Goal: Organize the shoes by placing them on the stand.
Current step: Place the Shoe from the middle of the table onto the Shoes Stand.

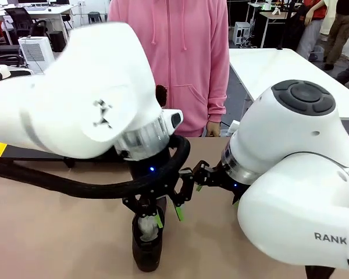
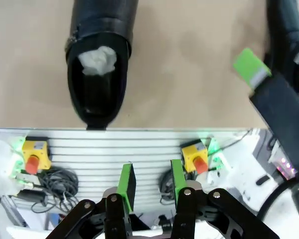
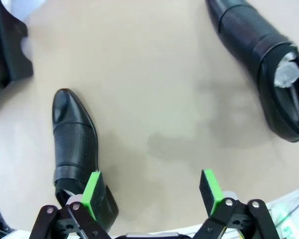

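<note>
Front view: L gripper (image 1: 150,216) is held low at bottom centre, right over a black shoe (image 1: 146,249) that stands on the tan table (image 1: 58,232) at the bottom edge, w/ white paper seen in its opening. R gripper (image 1: 189,200) is seen just right of it, mid-frame, pointed mostly down. The two grippers are close; contact can't be told. The stand (image 1: 41,154) is glimpsed as a dark strip at mid-left, between the L arm and a black hose (image 1: 75,183). A person in a pink hoodie (image 1: 168,58) is seen top centre, one hand (image 1: 213,128) at the table's far edge.

L wrist view: L gripper (image 2: 150,169) jaws are part-spread, w/ nothing between the green pads (image 2: 125,181). The black shoe (image 2: 97,64) is seen upper left, heel toward the fingers, apart from them.

R wrist view: R gripper (image 3: 150,179) jaws are spread wide, bare table between them. A perforated shoe (image 3: 74,144) is seen lower left, toe toward frame top, its heel end hidden behind the frame-left finger; contact can't be told. A second shoe (image 3: 259,55) is seen upper right, paper in its opening, well apart from the fingers.
</note>
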`<act>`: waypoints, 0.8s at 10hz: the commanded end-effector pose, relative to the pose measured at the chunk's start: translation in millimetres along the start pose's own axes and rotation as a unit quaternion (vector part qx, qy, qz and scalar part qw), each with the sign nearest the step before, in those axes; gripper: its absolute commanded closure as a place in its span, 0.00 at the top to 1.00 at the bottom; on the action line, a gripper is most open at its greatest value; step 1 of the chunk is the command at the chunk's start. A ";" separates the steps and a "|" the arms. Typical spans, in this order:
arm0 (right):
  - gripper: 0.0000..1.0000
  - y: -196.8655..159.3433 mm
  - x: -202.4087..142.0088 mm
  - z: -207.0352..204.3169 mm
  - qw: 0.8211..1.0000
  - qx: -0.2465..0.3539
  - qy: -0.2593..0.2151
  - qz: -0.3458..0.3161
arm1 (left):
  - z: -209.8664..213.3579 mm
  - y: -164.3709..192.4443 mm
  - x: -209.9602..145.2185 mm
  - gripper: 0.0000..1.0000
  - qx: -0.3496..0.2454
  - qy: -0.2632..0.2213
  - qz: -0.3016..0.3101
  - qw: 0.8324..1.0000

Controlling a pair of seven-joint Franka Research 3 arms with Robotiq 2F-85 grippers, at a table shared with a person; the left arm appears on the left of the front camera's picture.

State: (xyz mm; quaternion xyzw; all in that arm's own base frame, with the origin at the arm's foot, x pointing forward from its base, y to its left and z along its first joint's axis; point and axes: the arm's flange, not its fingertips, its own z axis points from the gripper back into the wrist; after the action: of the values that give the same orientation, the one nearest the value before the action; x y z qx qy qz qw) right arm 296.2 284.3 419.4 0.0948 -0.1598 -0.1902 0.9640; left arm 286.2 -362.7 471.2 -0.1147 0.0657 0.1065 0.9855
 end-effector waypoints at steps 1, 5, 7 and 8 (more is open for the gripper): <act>1.00 3.0 6.8 0.2 1.000 0.014 0.007 -0.005 | -31.3 -15.8 24.4 0.41 0.020 -0.027 0.026 0.999; 1.00 3.0 6.8 0.2 1.000 0.014 0.007 -0.005 | -60.4 -13.1 30.9 0.41 0.035 -0.076 -0.015 0.996; 1.00 3.0 6.8 0.2 1.000 0.014 0.007 -0.005 | -62.4 -4.9 31.7 0.41 0.047 -0.081 -0.022 0.995; 1.00 3.0 6.8 0.2 1.000 0.014 0.007 -0.005 | -64.0 -0.1 33.3 0.41 0.048 -0.082 -0.025 0.995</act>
State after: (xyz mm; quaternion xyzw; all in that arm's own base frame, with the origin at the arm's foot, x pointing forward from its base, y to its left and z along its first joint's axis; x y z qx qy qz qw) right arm 298.6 283.1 420.0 0.0968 -0.1605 -0.1928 0.9632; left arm 311.3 -379.7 405.3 -0.0631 0.0004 0.0873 0.9942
